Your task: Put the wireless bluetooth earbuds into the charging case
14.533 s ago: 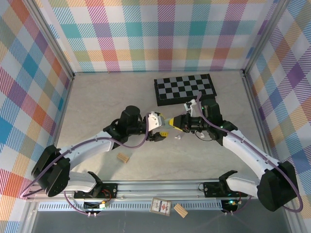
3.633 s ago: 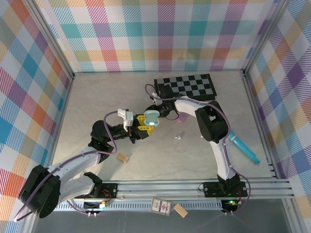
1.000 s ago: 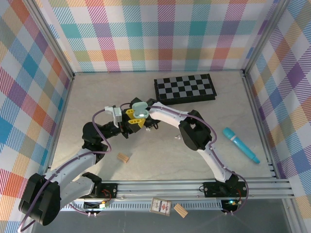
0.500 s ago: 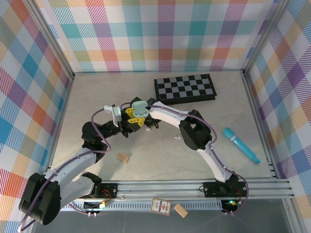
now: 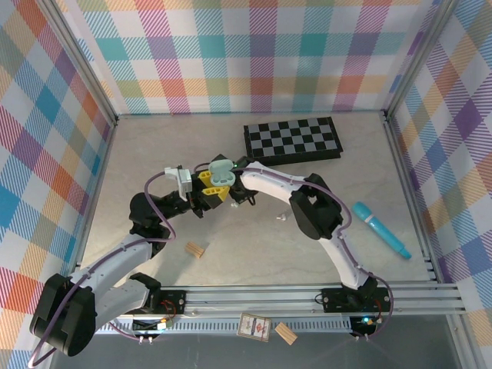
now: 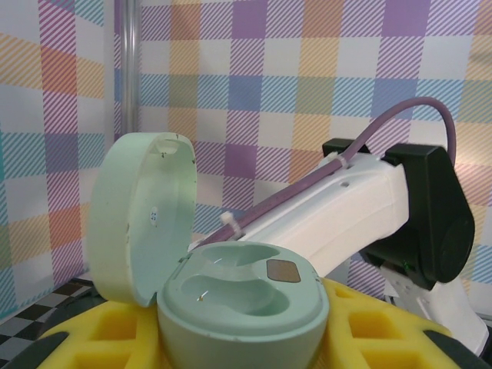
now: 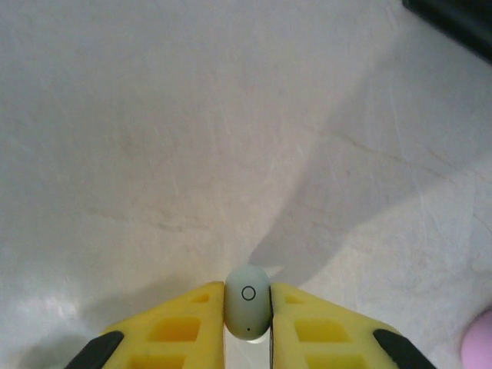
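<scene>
A pale green charging case (image 5: 221, 172) (image 6: 242, 307) stands upright with its lid (image 6: 142, 215) swung open, and both sockets show bare. My left gripper (image 5: 211, 187) (image 6: 246, 338) is shut on the case's body, holding it above the table's middle left. In the right wrist view, my right gripper (image 7: 247, 311) is shut on a pale green earbud (image 7: 247, 301) just above the bare table. That gripper (image 5: 238, 201) hangs right beside the case, slightly nearer. A white earbud (image 5: 282, 217) lies on the table to the right.
A checkerboard (image 5: 292, 141) lies at the back. A teal pen (image 5: 380, 229) rests at the right and a tan wooden block (image 5: 195, 250) at the front left. Something pink (image 7: 480, 346) shows at the right wrist view's lower right corner. A card (image 5: 254, 327) and another block (image 5: 286, 332) sit below the rail.
The right arm's elbow has swung well to the left. The left arm and the open case have risen and moved to the left.
</scene>
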`<state>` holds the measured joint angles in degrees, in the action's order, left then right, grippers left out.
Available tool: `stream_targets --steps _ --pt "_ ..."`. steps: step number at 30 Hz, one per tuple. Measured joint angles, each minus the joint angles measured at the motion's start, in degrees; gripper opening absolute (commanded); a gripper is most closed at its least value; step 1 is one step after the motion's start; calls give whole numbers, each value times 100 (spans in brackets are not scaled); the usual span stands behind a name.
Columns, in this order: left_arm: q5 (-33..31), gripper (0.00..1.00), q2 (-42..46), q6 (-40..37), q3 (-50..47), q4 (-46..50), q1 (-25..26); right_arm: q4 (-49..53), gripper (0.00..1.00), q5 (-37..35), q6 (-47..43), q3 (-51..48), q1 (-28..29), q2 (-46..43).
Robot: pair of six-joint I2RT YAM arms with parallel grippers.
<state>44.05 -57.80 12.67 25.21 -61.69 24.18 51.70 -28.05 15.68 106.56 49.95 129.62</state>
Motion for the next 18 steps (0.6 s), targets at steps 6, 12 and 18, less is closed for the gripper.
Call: stream_targets --steps 6,12,18 --pt "44 29 17 22 2 -168 0 -269 19 0 236 -946 -72 -1233" --pt "37 29 31 46 2 -214 0 -415 20 -24 516 -1958 -319 -2345" --pt "-7 29 -83 83 2 -212 0 -424 20 -66 682 -2708 -566 -3484"
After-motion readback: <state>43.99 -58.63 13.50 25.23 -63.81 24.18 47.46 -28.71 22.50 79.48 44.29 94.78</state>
